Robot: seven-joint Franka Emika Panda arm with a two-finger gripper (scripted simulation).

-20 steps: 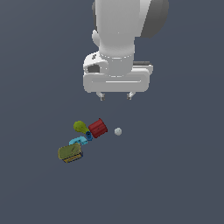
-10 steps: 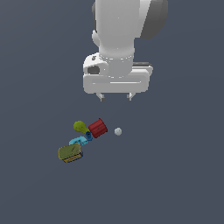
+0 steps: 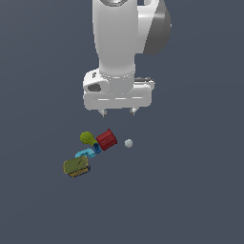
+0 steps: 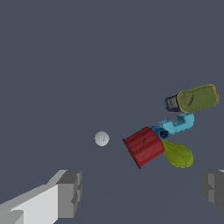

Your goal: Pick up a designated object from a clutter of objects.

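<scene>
Gripper (image 3: 118, 113) is held released and empty, high above the surface (image 3: 190, 190), so the clutter can be surveyed. Below it and well apart lies the blob (image 3: 86, 138), touching the red cylinder (image 3: 106, 139). Against the earlier frame, only the arm with its gripper is seen to have shifted.

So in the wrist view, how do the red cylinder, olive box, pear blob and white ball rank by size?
1. Red cylinder and olive box look about alike, so I won't rank them.
2. Pear blob, partly behind the cylinder.
3. White ball, clearly smallest.
</scene>
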